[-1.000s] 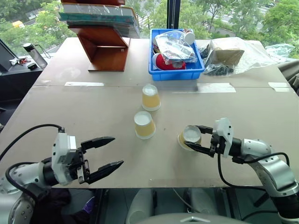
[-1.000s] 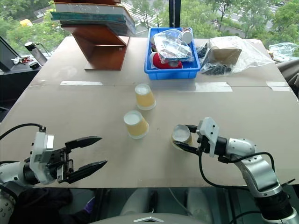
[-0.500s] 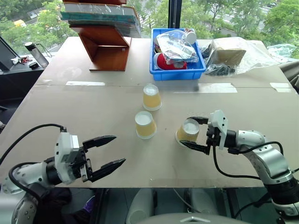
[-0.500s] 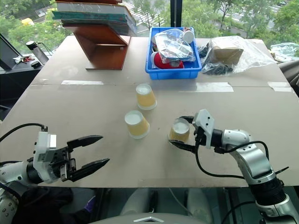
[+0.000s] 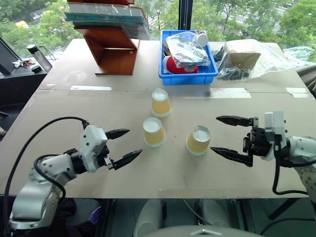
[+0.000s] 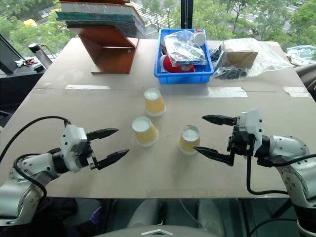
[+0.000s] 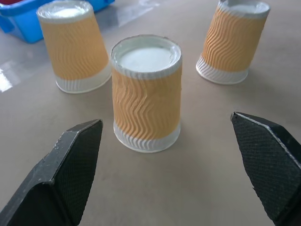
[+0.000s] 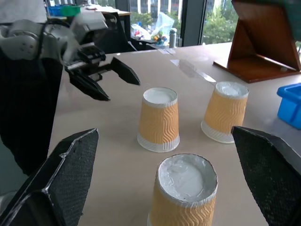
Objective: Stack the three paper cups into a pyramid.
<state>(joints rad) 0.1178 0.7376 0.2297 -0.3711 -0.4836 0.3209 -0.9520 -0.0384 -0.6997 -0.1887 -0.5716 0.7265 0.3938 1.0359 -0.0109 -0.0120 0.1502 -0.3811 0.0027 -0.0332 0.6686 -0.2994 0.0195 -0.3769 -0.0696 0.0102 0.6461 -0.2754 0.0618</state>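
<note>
Cups (image 5: 154, 131) apart, upside-down | between left gripper (image 5: 124, 145), right gripper (image 5: 229, 138)

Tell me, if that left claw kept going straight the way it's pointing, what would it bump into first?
Most likely the middle paper cup: it stands upside down straight ahead of the open left gripper, centred between its fingers.

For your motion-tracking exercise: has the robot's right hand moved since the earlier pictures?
Yes. The right hand has let go of the nearest paper cup and backed off to the right; the cup stands upside down on the table, and the hand is now open, clear of it.
</note>
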